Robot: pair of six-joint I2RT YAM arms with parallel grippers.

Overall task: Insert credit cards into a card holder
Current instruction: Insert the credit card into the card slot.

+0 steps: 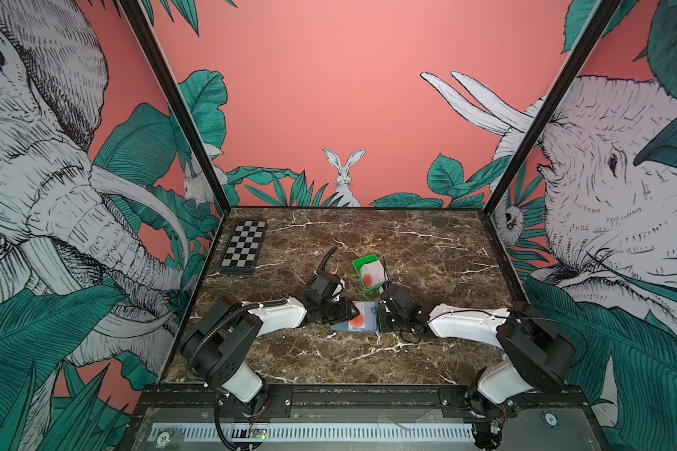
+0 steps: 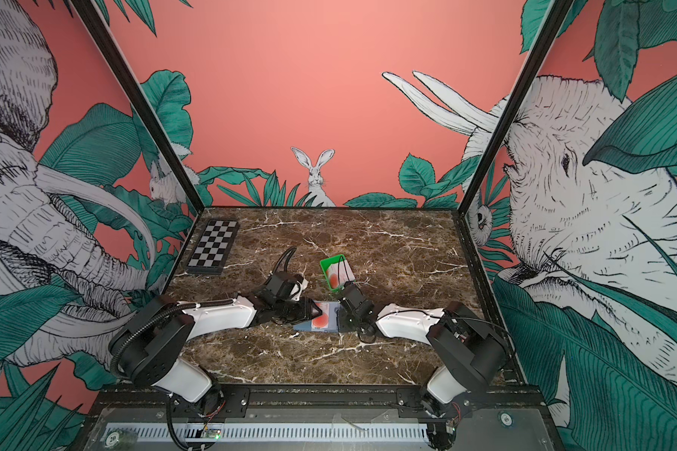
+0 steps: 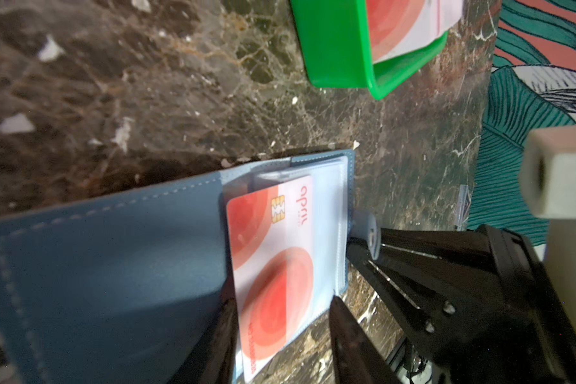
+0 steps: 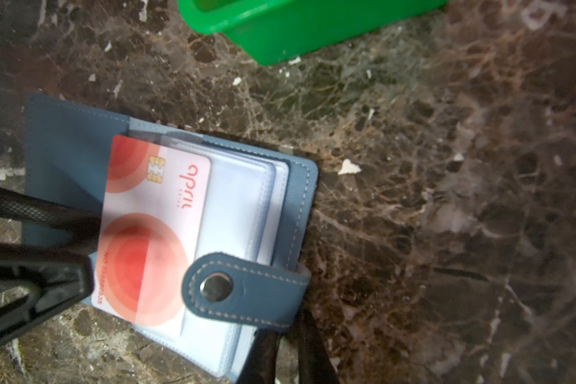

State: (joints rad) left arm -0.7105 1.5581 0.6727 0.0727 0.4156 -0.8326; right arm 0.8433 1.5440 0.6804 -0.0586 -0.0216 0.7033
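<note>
The card holder (image 1: pixel 369 317) lies open on the tabletop (image 1: pixel 427 254), low in the middle of both top views, between the two arms. A credit card (image 3: pixel 273 259) sits face up on it, partly slid under a clear sleeve (image 4: pixel 240 206). The left gripper (image 3: pixel 281 296) has its jaws partly apart with the card's end between them; I cannot tell whether they pinch it. The right gripper (image 4: pixel 286 327) is closed on the holder's outer edge, just beside the snap tab (image 4: pixel 246 289). Just above them in the frame, a green tray (image 1: pixel 357 269) holds other cards (image 1: pixel 372 276). A chessboard (image 1: pixel 243 248) lies at the tabletop's upper left.
</note>
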